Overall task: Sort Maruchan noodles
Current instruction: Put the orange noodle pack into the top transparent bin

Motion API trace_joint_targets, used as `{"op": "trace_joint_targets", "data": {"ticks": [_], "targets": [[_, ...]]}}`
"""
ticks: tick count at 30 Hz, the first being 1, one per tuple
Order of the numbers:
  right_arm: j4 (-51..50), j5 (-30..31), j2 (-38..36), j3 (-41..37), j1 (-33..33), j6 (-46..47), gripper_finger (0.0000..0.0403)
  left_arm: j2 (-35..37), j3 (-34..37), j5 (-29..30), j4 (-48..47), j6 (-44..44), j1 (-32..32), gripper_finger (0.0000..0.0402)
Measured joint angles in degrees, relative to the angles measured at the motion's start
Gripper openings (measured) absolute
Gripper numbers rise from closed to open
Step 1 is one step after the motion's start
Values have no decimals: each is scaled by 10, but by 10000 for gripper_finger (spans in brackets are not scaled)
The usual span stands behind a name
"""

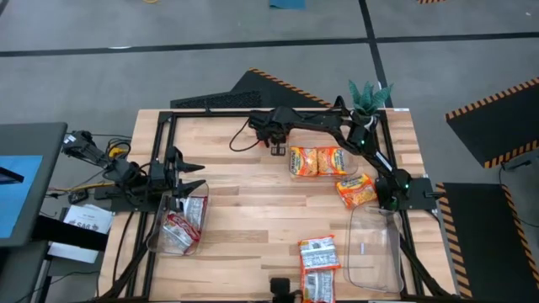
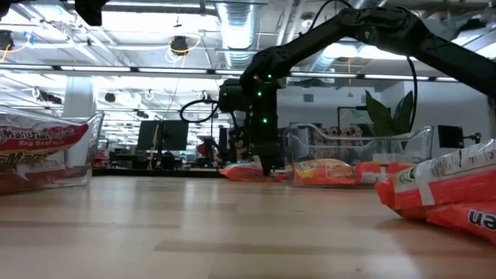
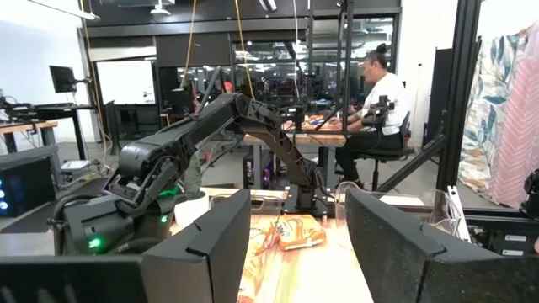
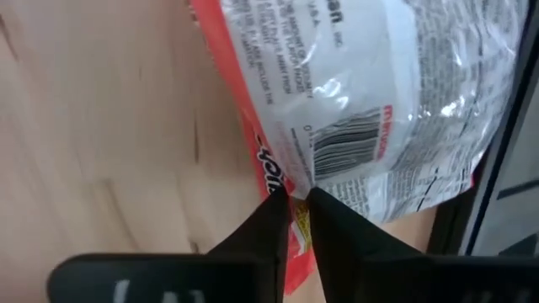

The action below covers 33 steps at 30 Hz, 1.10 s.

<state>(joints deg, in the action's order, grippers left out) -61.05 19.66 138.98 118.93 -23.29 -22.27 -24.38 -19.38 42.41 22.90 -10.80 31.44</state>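
Red-and-white packet [image 4: 370, 109] pinched at its edge in my right gripper [image 4: 293, 200], far side of table [image 1: 244, 219] by orange packets [image 1: 318, 161], my left gripper [image 3: 299, 227] open, above left bin [image 1: 180, 220] holding packets.

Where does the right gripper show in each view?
High: right gripper at far middle, just left of the orange packets.
Low: right gripper at centre, pointing down.
Left wrist: lower left, fingertips hidden.
Right wrist: right gripper at bottom, shut on a white-backed packet.
Shared landmark, except right wrist: the orange packets.
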Motion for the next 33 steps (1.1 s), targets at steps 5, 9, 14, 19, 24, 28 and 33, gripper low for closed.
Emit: {"op": "trace_joint_targets", "data": {"ticks": [5,9,14,19,24,28,33], "targets": [[-20,2,0,8,0,-35,65,0,0,0,-5,0,0,185],[-90,4,0,49,-2,-77,35,0,0,0,-5,-4,0,185],[-148,-10,-1,83,-4,-71,11,0,0,0,-5,-4,0,185],[-198,-10,-3,95,-4,-39,7,0,0,0,-10,0,0,185],[-180,-31,-39,94,-4,-17,7,0,0,0,-12,1,0,185],[-122,-96,-91,95,-7,-3,7,0,0,0,-12,1,0,185],[-27,-204,-125,95,-21,146,36,0,0,0,-12,8,0,185]]}}
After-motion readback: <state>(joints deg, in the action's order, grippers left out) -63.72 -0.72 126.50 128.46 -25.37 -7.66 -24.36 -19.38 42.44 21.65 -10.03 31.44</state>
